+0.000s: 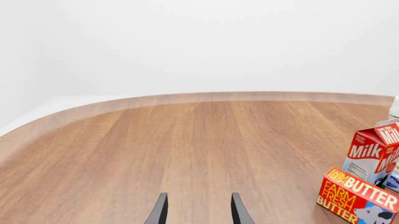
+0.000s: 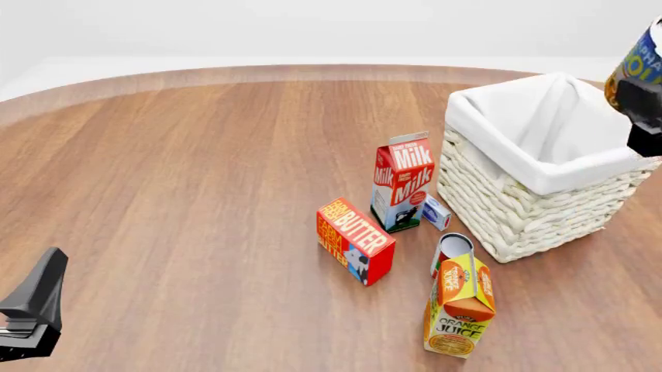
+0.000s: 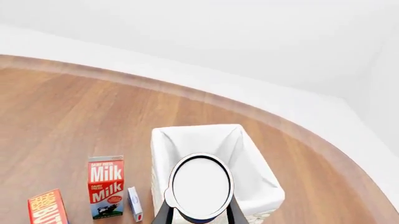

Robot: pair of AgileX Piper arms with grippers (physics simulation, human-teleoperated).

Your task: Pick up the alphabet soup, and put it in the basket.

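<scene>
Gripping the alphabet soup (image 3: 201,187) between the right jaws (image 3: 198,212), one dark finger (image 3: 163,214) pressing each side of the can, pale silver-white top facing the wrist camera. Hanging in the air above the basket (image 2: 517,209), well clear of the counter (image 2: 207,170). Showing in the front view only as a sliver of blue label with yellow-green lettering at the frame's edge (image 2: 636,66), over the basket's far right corner, with the dark body of the right gripper (image 2: 643,116) just below it (fingertips themselves cut off there). Overlapping, in the right wrist view, the near part of the basket's white cloth lining (image 3: 237,144), the can covering part of the opening.

Sitting upright beside the basket's left wall: a milk carton (image 2: 401,182), with a small white-and-blue box (image 2: 436,211) between carton and wicker. Lying a little nearer than the carton, further from the basket: a red butter box (image 2: 355,240). Resting just off the basket's near corner: a slim red-and-white can (image 2: 452,254), touching or nearly touching an orange juice carton (image 2: 460,304) leaning in front of it.

Idling far to the basket's left, low over bare wood: the left jaws (image 1: 198,212), parted, two dark tips (image 1: 160,210) with nothing between them, well apart from every item.
</scene>
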